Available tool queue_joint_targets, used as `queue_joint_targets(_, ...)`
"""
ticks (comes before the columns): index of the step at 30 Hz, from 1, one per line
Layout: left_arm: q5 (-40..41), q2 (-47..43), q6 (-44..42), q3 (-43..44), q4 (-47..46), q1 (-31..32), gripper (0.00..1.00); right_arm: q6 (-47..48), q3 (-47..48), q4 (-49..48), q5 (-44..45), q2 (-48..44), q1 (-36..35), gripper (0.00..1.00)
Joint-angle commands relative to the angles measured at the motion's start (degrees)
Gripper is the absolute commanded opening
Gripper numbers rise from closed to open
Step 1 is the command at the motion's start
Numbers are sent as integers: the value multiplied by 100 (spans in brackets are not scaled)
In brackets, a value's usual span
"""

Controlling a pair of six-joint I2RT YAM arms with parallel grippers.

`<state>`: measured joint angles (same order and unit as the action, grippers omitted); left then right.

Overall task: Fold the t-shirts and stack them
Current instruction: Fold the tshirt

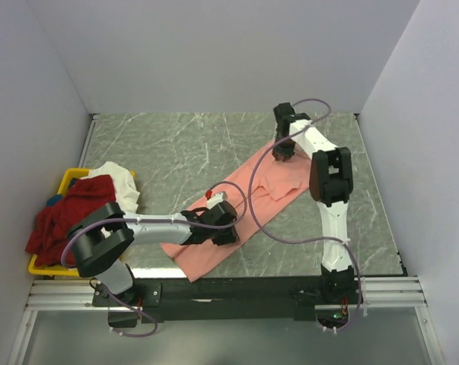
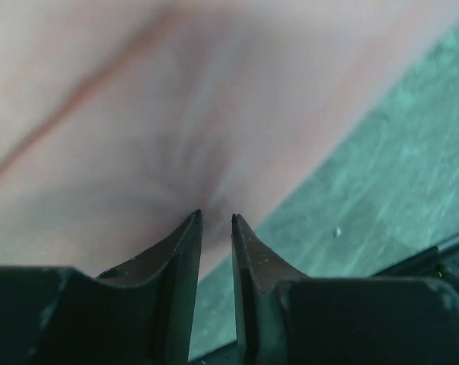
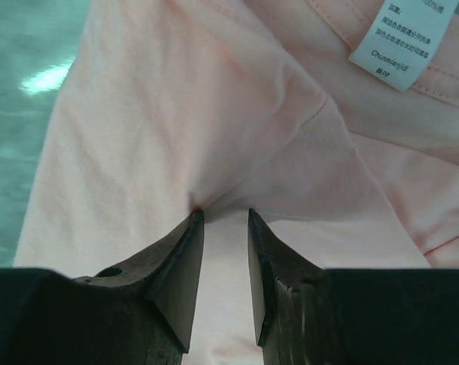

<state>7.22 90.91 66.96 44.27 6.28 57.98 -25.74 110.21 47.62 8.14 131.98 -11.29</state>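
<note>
The salmon-pink t-shirt (image 1: 248,199) lies as a long diagonal strip on the marble table (image 1: 168,144), from near front centre up to the back right. My left gripper (image 1: 227,234) is at its near end, jaws slightly open and empty over the pink cloth (image 2: 176,137) by the shirt's edge. My right gripper (image 1: 283,154) is at the far end, part open at a fold of the cloth (image 3: 225,214) below the white neck label (image 3: 403,38). A dark red t-shirt (image 1: 65,218) and a white t-shirt (image 1: 119,184) lie heaped at the left.
A yellow bin (image 1: 42,267) sits at the table's left edge under the heaped shirts. White walls close in the left, back and right. The metal rail (image 1: 229,293) with the arm bases runs along the near edge.
</note>
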Motion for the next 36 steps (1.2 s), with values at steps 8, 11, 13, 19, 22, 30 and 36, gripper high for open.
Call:
queue_joint_targets(8, -327, 699, 257, 1206, -480, 425, 30, 552, 2065, 178, -1235, 1048, -1182, 38)
queue_joint_targets(11, -47, 639, -41, 1645, -225, 416, 32, 596, 2241, 169, -1228, 1005, -1192, 39)
queue_joint_targets(13, 226, 481, -209, 1734, 188, 390, 35, 552, 2110, 143, -1035, 664, -1113, 40)
queue_joint_targets(19, 867, -11, -1148, 1444, 1137, 65, 36, -27, 372, -506, -1104, -1032, -419, 41)
queue_joint_targets(22, 1175, -170, -1457, 1286, 1576, 47, 35, -160, -788, -929, -982, -1815, -199, 42)
queue_joint_targets(30, 1097, -671, -1783, 592, 1937, 56, 32, -221, -2829, -1588, -823, -2519, 276, 39)
queue_joint_targets(36, 922, -838, -1844, 152, 1912, 82, 31, -55, -3155, -1633, -551, -2345, 443, 36)
